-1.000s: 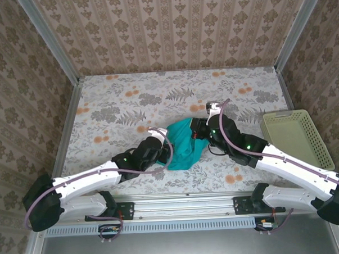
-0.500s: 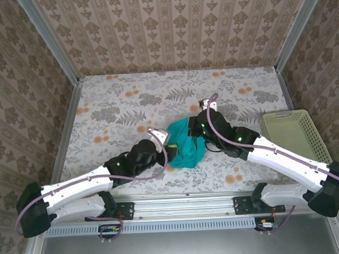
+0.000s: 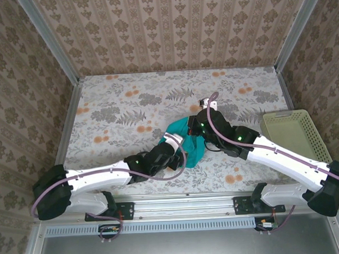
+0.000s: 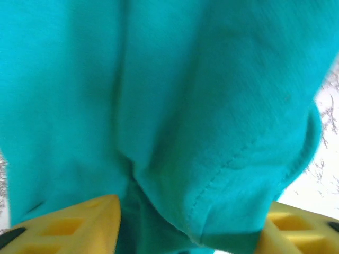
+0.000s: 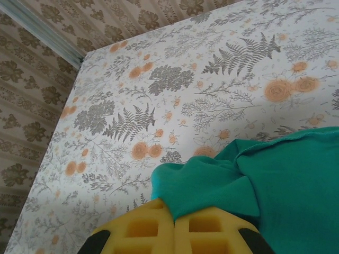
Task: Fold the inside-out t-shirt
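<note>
Left gripper (image 4: 188, 225): well to the left of the pale yellow perforated plastic basket (image 3: 296, 138) and about level with the basket's middle. Its yellow fingers (image 4: 74, 225) stand wide apart, jaws open. Teal cloth bulges down between them (a stitched hem runs across it in the left wrist view).

Teal-green cloth inside-out t-shirt (image 3: 193, 151): hanging from the right gripper over the floral-print table (image 3: 118, 107), left of the basket and well apart from it, about level with the basket's middle. Only plain teal fabric faces up.

Right gripper (image 5: 174, 219): on the side of the shirt that faces the basket, towards its far end. The yellow fingers are pressed together, clamped on a fold at the shirt's edge, and the fold comes up out from between the pads. The right forearm runs past the basket's near-left corner.

Farther off: bare floral tabletop left of the basket's far end, then the patterned wallpaper back wall (image 3: 176, 31) beyond it
</note>
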`<state>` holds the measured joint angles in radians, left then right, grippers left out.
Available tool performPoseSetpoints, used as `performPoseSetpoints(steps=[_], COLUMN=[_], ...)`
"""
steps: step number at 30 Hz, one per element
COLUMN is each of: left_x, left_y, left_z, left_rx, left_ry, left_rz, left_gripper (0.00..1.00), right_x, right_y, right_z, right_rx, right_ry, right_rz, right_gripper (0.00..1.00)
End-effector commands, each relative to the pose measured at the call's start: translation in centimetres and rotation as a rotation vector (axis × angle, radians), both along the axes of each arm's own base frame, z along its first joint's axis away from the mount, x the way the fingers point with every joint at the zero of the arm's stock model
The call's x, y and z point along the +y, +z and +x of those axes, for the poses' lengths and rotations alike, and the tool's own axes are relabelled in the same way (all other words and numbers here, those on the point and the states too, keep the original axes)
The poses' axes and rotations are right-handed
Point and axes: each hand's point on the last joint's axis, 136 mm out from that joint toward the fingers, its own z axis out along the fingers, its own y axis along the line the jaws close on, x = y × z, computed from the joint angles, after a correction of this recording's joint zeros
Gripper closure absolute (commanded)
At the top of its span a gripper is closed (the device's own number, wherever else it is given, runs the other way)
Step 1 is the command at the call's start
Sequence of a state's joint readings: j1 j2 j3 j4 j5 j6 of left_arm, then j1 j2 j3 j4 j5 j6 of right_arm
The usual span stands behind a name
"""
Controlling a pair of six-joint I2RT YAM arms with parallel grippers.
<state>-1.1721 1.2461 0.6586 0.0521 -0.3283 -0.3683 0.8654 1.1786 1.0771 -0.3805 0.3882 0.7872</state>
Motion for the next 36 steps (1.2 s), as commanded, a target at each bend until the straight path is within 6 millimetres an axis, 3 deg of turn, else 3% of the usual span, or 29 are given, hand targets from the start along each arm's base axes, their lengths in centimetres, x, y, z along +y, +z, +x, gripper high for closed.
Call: performPoseSetpoints(steps=[1, 5, 9, 11, 16, 25, 31, 36], left_x=[1.0, 1.5, 1.2, 0.5, -1.4, -1.9, -1.8, -2.1], left_y=[2.2, 2.4, 1.9, 1.7, 2.3, 2.4, 1.2, 0.9], left_z=[1.7, 2.2, 2.5, 2.2, 0.9, 1.0, 1.4, 1.1], left_rx=[-0.039, -0.029, 0.009, 0.028, 0.034, 0.045, 0.061, 0.074], left_ry=[0.092, 0.099, 0.078, 0.047, -0.055, -0.061, -0.053, -0.081], left_rz=[-0.046, -0.047, -0.071, -0.087, -0.138, -0.169, -0.129, -0.125], left_gripper=[0.49, 0.64, 0.71, 0.68, 0.45, 0.43, 0.69, 0.82], right_x=[-0.6, -0.6, -0.5, -0.2, 0.3, 0.8, 0.3, -0.1], right_y=[0.4, -0.6, -1.0, -1.1, -1.4, -2.7, -2.8, -2.7], right_z=[0.3, 0.1, -0.1, -0.2, -0.3, -0.8, -0.9, -0.8], right_rx=[-0.01, 0.003, 0.01, 0.011, 0.02, 0.047, 0.045, 0.039], right_ry=[-0.044, -0.041, -0.03, -0.014, 0.012, 0.032, 0.021, 0.013], right_rz=[-0.017, -0.023, -0.02, -0.011, 0.0, 0.01, 0.0, -0.002], right_gripper=[1.0, 1.0, 1.0, 1.0, 1.0, 1.0, 1.0, 1.0])
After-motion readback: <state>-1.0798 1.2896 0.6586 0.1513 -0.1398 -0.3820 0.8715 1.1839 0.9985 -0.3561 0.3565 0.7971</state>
